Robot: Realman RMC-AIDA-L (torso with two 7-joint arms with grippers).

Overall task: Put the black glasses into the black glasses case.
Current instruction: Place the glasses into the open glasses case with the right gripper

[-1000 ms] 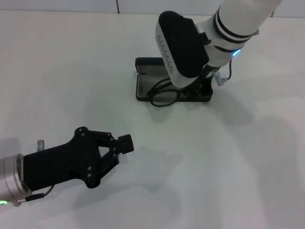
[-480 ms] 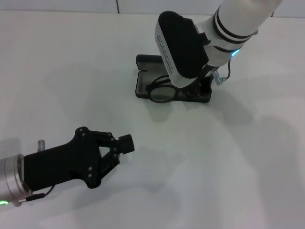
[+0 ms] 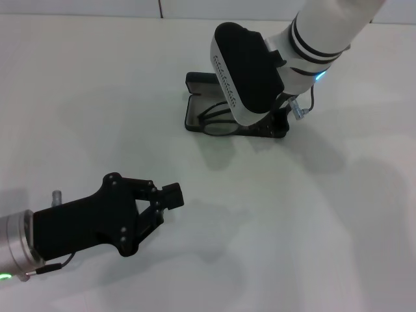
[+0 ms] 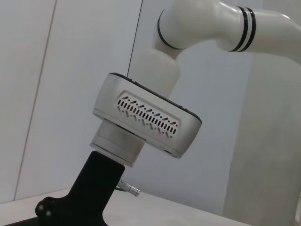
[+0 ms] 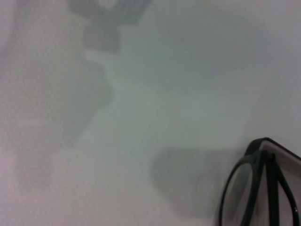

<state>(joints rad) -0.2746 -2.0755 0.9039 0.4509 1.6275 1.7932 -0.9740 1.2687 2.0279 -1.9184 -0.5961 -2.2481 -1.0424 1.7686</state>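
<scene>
The black glasses case (image 3: 192, 86) lies open at the far middle of the table, grey lining up. The black glasses (image 3: 218, 126) rest low in it, one lens by the case's near left rim. My right gripper (image 3: 270, 125) reaches down into the case under its white wrist housing and is shut on the glasses, its fingertips hidden. The right wrist view shows a lens of the glasses (image 5: 244, 188) and a corner of the case (image 5: 282, 153). My left gripper (image 3: 170, 194) hovers shut and holding nothing near the front left, well away from the case.
White tabletop (image 3: 312, 227) spreads all around the case. The left wrist view shows the right arm's white wrist housing (image 4: 146, 122) against a pale wall.
The right arm has barely moved, only tipping the glasses a little lower at the case's near edge. The left arm has not moved.
</scene>
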